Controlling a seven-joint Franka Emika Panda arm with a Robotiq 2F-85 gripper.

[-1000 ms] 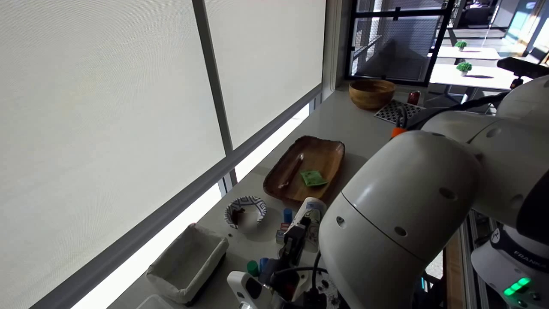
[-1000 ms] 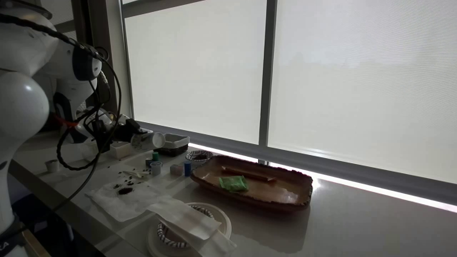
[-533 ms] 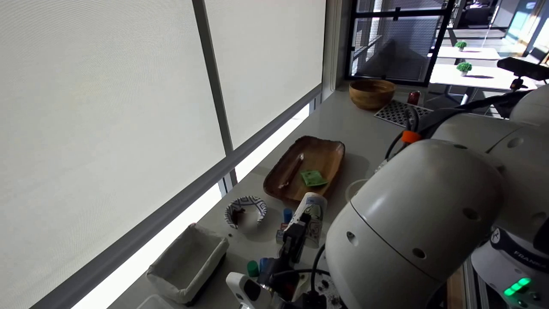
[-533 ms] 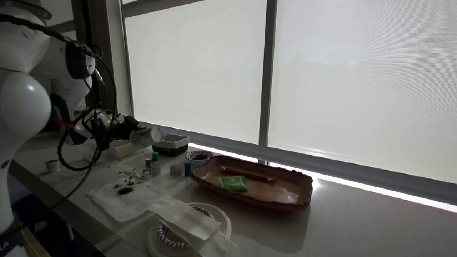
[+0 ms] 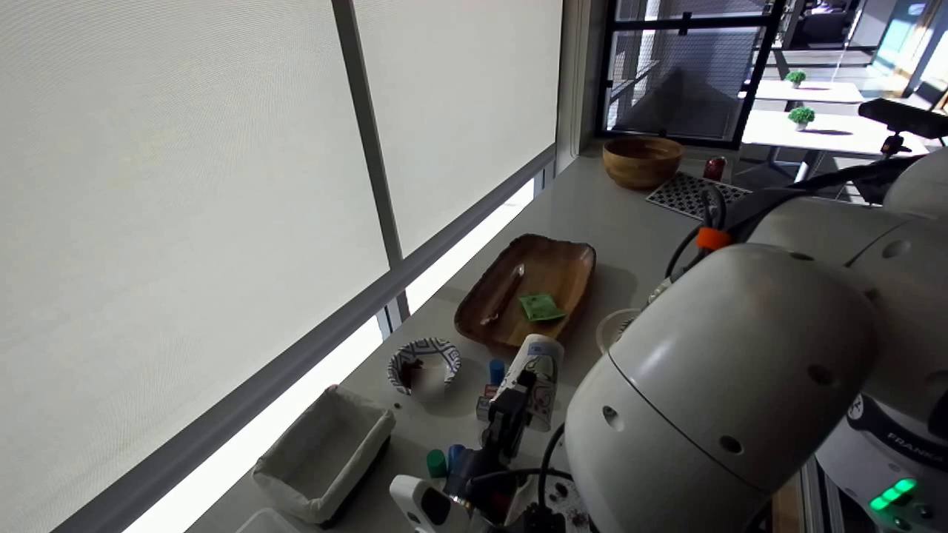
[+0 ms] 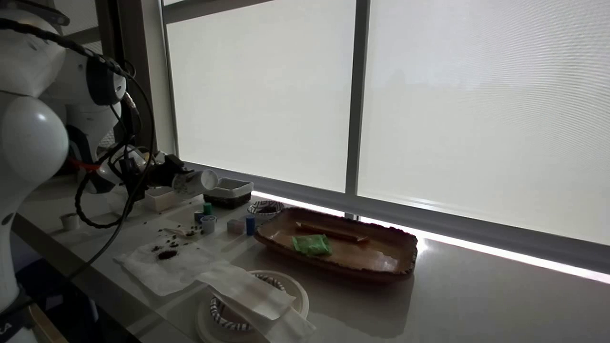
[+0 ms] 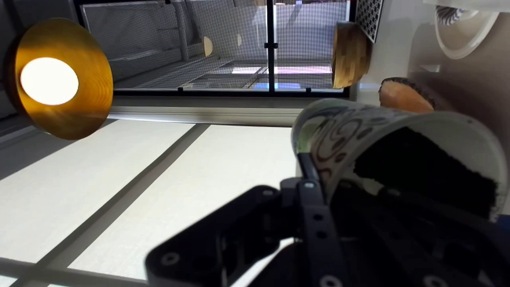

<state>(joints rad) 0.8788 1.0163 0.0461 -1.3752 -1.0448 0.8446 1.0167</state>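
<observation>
while the arm [image 5: 726, 370] bends over the counter [image 5: 585, 215], its near-level end effector [image 5: 524, 392] clamps a tilted patterned cup [image 5: 546, 369].

One cup [image 5: 545, 376] is being seen. Along the bench [image 5: 585, 215], one tray [image 5: 554, 265], one green packet [image 5: 541, 306], one stick [image 5: 503, 296], one basket [image 6: 229, 201], one plate [image 6: 301, 291], one can [image 5: 714, 169] and three bowls [image 5: 641, 169] [image 5: 446, 355] [image 6: 219, 314] are being counted. Farther off, two plants [image 5: 796, 77] [image 5: 801, 115] and two tables [image 5: 840, 92] [image 5: 859, 141] are being shown.

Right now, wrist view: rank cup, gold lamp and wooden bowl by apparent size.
1. Cup, clearly, though it is the nearest of the three
2. Gold lamp
3. Wooden bowl
</observation>
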